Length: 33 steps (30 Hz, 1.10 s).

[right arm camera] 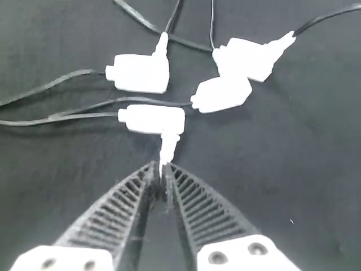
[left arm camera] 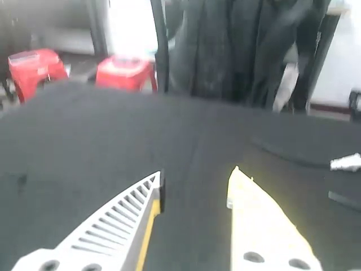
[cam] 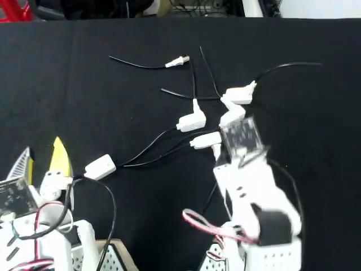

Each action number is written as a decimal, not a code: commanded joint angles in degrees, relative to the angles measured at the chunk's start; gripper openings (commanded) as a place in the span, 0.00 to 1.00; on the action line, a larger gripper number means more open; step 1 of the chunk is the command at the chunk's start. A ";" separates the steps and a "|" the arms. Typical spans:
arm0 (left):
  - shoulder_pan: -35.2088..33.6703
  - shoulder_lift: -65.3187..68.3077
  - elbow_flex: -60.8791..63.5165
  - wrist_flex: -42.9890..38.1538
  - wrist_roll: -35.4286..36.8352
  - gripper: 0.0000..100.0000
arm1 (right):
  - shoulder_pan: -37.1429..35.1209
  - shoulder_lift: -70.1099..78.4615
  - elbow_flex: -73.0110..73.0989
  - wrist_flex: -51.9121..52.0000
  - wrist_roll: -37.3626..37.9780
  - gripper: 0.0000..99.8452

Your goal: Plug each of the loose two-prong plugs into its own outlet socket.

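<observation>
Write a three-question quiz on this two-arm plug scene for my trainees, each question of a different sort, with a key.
1. True or false: the left hand is shut on a plug.
2. Pick one. The right hand is closed on: A) a loop of black cable; B) the short stub sticking out of a white plug; C) nothing at all.
3. Fill in the gap: the table cloth under the plugs is ___ in colour.

Key: 1 false, it is open and holds nothing; 2 C; 3 black.
</observation>
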 commanded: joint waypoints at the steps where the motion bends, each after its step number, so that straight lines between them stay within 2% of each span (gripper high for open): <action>1: 6.99 2.64 7.34 -18.64 5.01 0.20 | 1.05 -15.08 5.67 -2.46 0.09 0.01; 4: 14.81 11.16 14.90 -34.73 5.63 0.20 | 1.32 -17.36 7.96 -2.02 0.00 0.01; 7: 20.35 26.02 15.16 -47.03 5.71 0.20 | 1.58 -13.32 8.31 -1.32 0.00 0.01; 11: 22.29 51.25 4.44 -55.21 8.97 0.20 | 1.41 -9.01 5.67 -1.32 0.00 0.01; 17: 22.29 83.34 -20.88 -54.42 10.20 0.20 | 1.41 -7.16 4.00 -1.32 1.85 0.01; 19: 22.20 90.11 -29.41 -50.46 9.32 0.20 | 1.41 -7.16 4.00 -1.32 5.89 0.01; 21: 22.20 96.44 -38.55 -44.75 5.36 0.20 | 1.41 -7.16 4.09 -1.05 9.93 0.01; 25: 22.20 108.57 -55.60 -35.52 -0.97 0.20 | 1.58 -6.73 4.35 -0.88 11.60 0.01; 33: 19.12 135.65 -84.00 -34.46 1.49 0.20 | 1.67 -6.64 4.44 -0.88 11.60 0.01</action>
